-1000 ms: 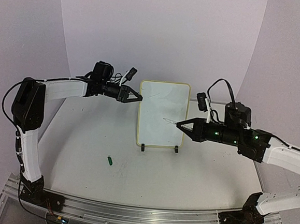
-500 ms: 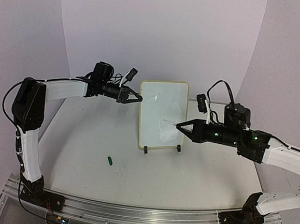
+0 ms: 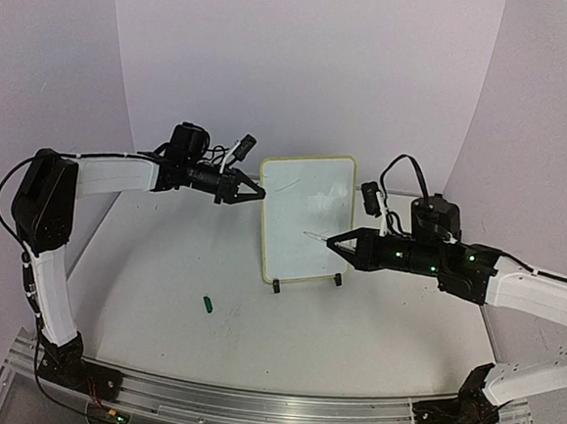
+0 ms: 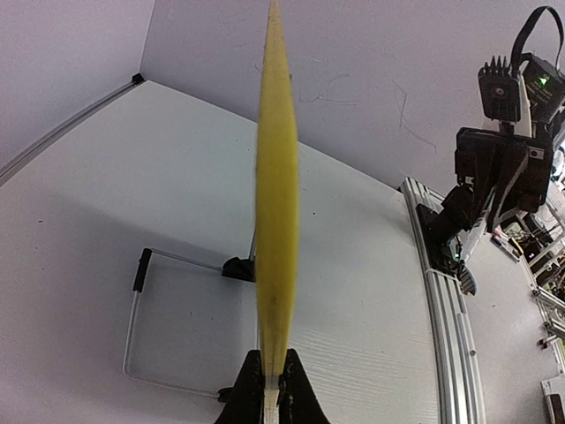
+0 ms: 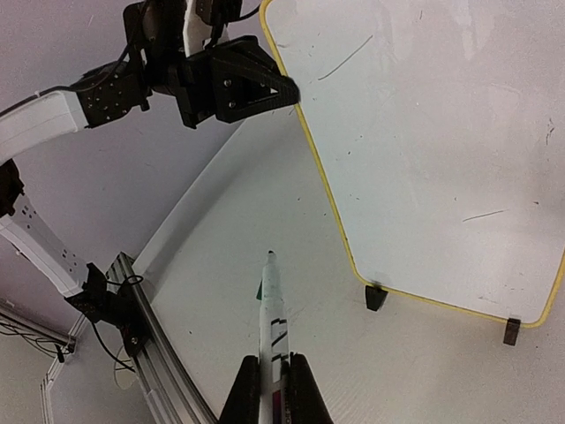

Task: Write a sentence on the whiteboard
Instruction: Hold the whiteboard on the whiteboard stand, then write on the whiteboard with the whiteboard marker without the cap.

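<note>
The whiteboard (image 3: 303,214) stands upright on two black feet, pale yellow frame around a white face. It carries only faint stray strokes (image 5: 344,57); no sentence shows. My left gripper (image 3: 256,191) is shut on its upper left edge; in the left wrist view the yellow frame (image 4: 277,203) runs edge-on out of the closed gripper (image 4: 272,378). My right gripper (image 3: 332,242) is shut on a slim white marker (image 5: 273,305), uncapped, its tip in front of the board's lower half. Whether the tip touches the board I cannot tell.
A small green cap (image 3: 206,304) lies on the table left of the board, near the front. A thin wire stand (image 4: 134,327) sits behind the board. The metal rail (image 3: 249,401) with both arm bases runs along the near edge.
The left gripper has closed on the board's left edge and drawn back to the left, turning the board slightly. The right gripper has shifted a little left with the marker.
</note>
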`<state>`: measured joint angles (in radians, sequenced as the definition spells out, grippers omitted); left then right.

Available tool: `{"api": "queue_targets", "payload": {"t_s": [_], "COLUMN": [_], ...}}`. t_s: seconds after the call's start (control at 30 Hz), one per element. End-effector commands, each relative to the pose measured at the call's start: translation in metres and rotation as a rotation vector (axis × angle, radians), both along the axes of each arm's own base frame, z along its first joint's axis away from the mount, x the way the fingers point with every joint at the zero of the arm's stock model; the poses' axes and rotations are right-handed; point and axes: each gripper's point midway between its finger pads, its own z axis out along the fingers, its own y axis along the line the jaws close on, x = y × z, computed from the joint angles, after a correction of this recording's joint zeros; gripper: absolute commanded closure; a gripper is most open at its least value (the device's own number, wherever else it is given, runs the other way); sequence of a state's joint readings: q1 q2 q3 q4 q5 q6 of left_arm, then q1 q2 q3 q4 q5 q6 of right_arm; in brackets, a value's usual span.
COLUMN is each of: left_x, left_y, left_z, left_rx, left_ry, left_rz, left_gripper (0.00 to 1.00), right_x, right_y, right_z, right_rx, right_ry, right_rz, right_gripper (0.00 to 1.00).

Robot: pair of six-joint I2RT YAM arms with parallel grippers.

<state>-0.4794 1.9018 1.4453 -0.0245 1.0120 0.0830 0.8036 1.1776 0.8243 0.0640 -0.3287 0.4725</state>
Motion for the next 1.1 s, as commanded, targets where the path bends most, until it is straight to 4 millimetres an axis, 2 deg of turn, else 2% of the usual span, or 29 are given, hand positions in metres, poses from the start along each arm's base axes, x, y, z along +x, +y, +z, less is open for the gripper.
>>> {"api": "queue_targets", "payload": {"t_s": [0.0, 0.23, 0.47, 0.6, 0.83, 1.07], "left_x": [-0.014, -0.014, -0.014, -0.014, -0.013, -0.013], "left_y": [0.003, 0.004, 0.005, 0.004, 0.004, 0.005], "left_z": [-0.004, -0.005, -0.004, -0.003, 0.0, 0.0], "left_rx": [0.027, 0.032, 0.039, 0.038, 0.039, 0.043], "left_ry": [0.018, 0.018, 0.016, 0.012, 0.007, 0.007], "left_rz": [-0.012, -0.006, -0.001, -0.002, -0.003, -0.005], "left_gripper": [1.0, 1.0, 1.0, 1.0, 1.0, 1.0], "right_x": [0.017, 0.04, 0.063, 0.076, 0.1, 0.114], "right_y": [0.012, 0.044, 0.069, 0.077, 0.082, 0.084], "right_z": [0.038, 0.061, 0.07, 0.075, 0.069, 0.068], "right_rx": [0.064, 0.086, 0.088, 0.098, 0.089, 0.081], "right_ry": [-0.095, -0.172, -0.209, -0.216, -0.216, -0.23], "right_rz": [-0.024, 0.021, 0.068, 0.079, 0.049, 0.029], "right_gripper": [1.0, 1.0, 1.0, 1.0, 1.0, 1.0]}}
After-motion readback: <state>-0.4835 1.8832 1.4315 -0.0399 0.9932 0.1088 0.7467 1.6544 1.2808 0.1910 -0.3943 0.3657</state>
